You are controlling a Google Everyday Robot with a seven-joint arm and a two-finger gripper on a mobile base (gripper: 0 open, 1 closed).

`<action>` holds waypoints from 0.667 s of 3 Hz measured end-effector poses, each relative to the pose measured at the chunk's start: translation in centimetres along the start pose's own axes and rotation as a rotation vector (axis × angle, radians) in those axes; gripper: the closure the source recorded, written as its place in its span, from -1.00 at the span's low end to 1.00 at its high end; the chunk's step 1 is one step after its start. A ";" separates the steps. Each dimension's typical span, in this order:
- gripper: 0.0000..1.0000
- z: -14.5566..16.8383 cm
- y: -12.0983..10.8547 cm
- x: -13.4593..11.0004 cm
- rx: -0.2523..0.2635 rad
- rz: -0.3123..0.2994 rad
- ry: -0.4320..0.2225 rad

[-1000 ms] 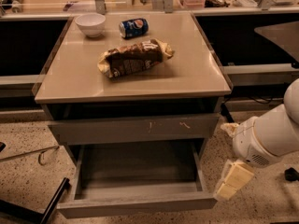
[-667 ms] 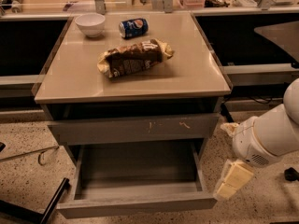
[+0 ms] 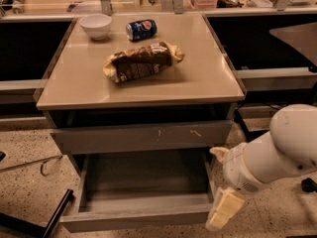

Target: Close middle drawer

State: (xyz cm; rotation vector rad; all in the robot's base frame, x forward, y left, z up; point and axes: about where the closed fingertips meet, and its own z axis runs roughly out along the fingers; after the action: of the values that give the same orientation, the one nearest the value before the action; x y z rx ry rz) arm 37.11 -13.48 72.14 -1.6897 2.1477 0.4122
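Observation:
The middle drawer [image 3: 138, 221] is pulled far out at the bottom of the cabinet. It has a plain grey front and a shallow, empty grey box interior [image 3: 143, 177]. Above it sits the taller grey front with pale scratch marks [image 3: 143, 135], which stands slightly out from the cabinet. My gripper [image 3: 222, 209] hangs from the white arm [image 3: 277, 152] at the lower right. It is just beside the right front corner of the open drawer. I cannot tell whether it touches the drawer.
On the beige cabinet top [image 3: 198, 78] lie a brown chip bag [image 3: 141, 62], a blue soda can [image 3: 141, 29] and a white bowl [image 3: 96, 25]. Dark counters flank the cabinet. A black bar [image 3: 54, 217] lies on the speckled floor at the left.

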 end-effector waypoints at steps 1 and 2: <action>-1.00 5.2 1.0 0.1 -0.063 -0.023 -0.010; -1.00 10.8 2.0 1.9 -0.127 0.011 -0.030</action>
State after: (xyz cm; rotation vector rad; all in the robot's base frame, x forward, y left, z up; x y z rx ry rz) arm 36.01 -9.80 61.69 -1.7280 2.1503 0.5852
